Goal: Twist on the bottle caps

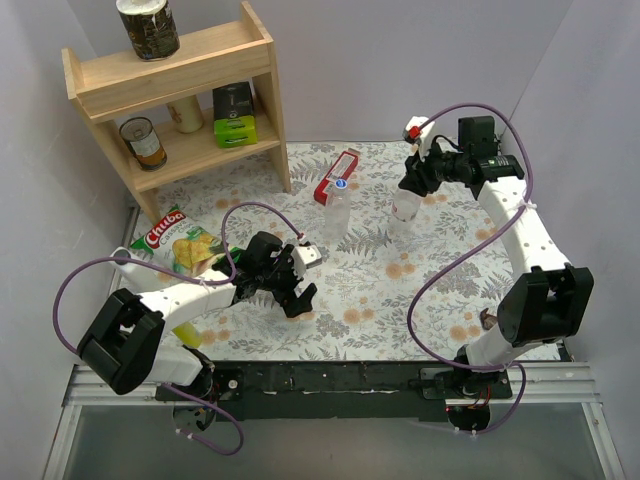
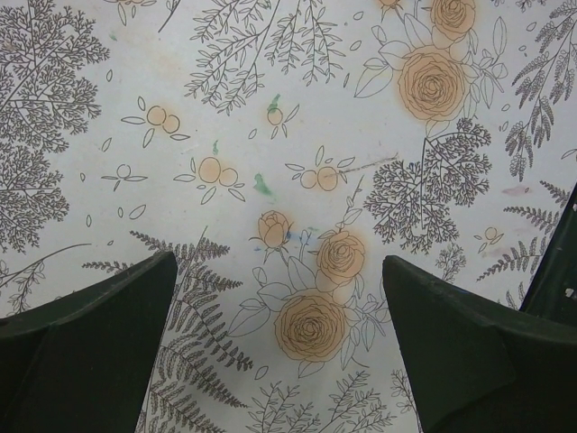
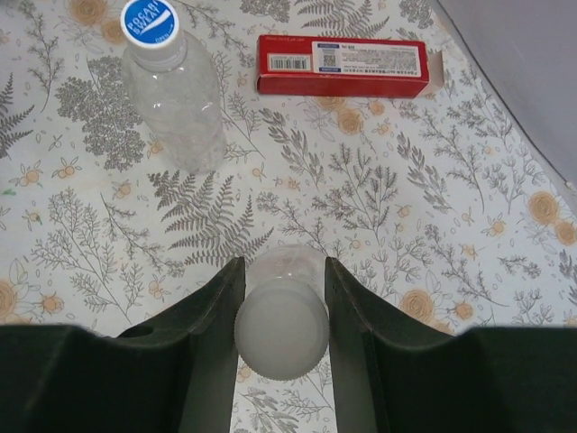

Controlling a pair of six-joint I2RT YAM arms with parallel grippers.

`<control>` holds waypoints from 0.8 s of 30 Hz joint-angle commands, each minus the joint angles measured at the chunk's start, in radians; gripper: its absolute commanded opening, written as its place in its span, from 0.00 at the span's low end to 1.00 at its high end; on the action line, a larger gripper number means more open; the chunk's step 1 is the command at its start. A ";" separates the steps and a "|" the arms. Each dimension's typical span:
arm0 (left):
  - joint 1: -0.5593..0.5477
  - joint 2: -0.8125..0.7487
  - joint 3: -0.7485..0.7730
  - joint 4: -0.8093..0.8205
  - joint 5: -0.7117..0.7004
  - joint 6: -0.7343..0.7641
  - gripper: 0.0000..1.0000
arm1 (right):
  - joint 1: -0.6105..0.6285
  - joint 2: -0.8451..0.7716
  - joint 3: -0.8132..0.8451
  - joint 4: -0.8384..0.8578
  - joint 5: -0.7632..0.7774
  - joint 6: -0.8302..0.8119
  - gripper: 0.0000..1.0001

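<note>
Right claw (image 3: 282,269) was clamped on the pale cap (image 3: 281,336), which sat atop its bottle (image 1: 404,210) directly beneath the fingers. The other bottle (image 3: 176,108), wearing the blue cap (image 3: 151,20), stood ahead and to that claw's left. I saw my left claw (image 2: 278,271) spread apart, hovering over the flowered bench (image 2: 225,90).

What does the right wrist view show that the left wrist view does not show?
Only the right wrist view: a bottle with a blue cap on it, a red box, and the right gripper closed on the pale cap. Only the left wrist view: the left gripper, open with nothing between its fingers, and small green marks. Both: the floral tablecloth, with dark gripper fingers at the bottom.
</note>
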 commanded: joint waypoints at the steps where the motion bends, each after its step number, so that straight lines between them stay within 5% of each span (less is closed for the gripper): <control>1: 0.006 -0.022 -0.008 0.006 0.002 0.020 0.98 | -0.011 0.003 -0.037 0.084 -0.013 0.015 0.10; 15: 0.006 0.005 0.005 0.018 0.014 0.023 0.98 | -0.023 0.021 -0.080 0.107 -0.017 0.055 0.15; 24: 0.006 0.001 -0.002 0.025 0.014 0.023 0.98 | -0.022 0.020 -0.096 0.107 -0.007 0.066 0.29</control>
